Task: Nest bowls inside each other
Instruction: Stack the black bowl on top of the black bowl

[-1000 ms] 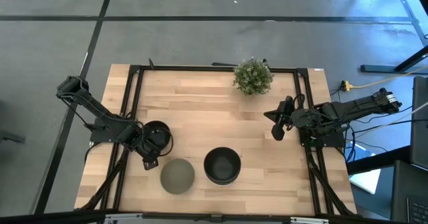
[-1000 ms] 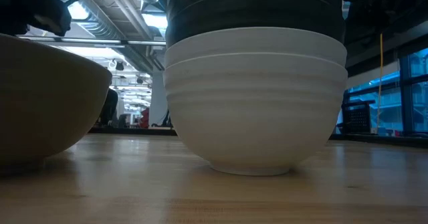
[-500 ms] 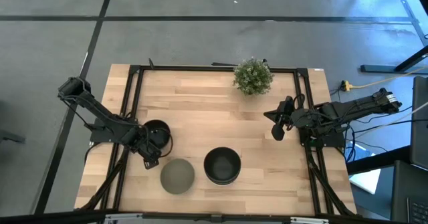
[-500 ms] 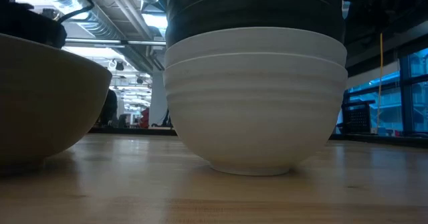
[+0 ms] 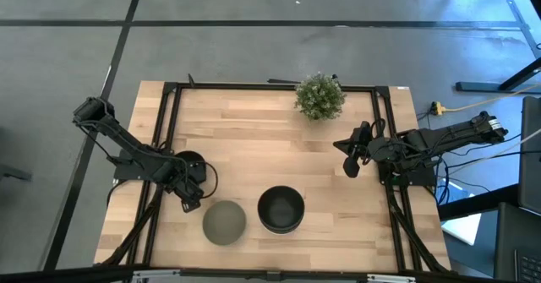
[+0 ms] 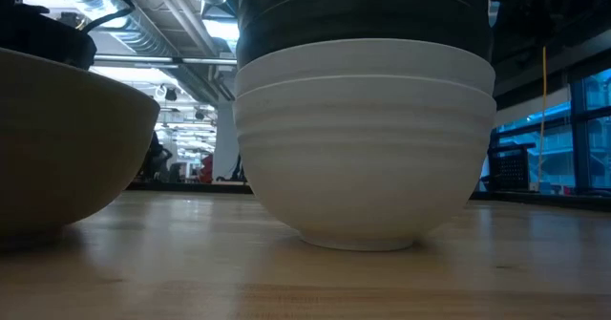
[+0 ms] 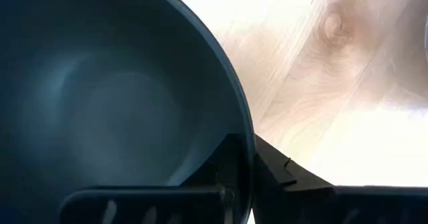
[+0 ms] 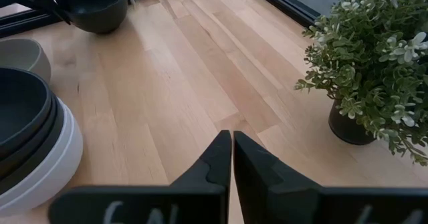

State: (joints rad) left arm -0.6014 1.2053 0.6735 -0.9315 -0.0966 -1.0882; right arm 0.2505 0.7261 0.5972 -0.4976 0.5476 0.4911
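Left gripper (image 5: 188, 182) pinching the rim of 1 black bowl (image 5: 193, 166) near the table's (image 5: 254, 139) left edge, grey bowl (image 5: 224, 221) and nested stack (image 5: 281, 209) beside it, right gripper (image 5: 349, 156) closed, empty, beside the plant (image 5: 319, 96).

We see a tabletop (image 5: 254, 139) of pale wood with a smooth, lightly shiny finish. The white bowl (image 6: 363, 148) looks smooth with fine ridges. The black bowl (image 7: 100, 97) has a soft satin shine, and the grey-olive bowl (image 5: 224, 222) looks matt.
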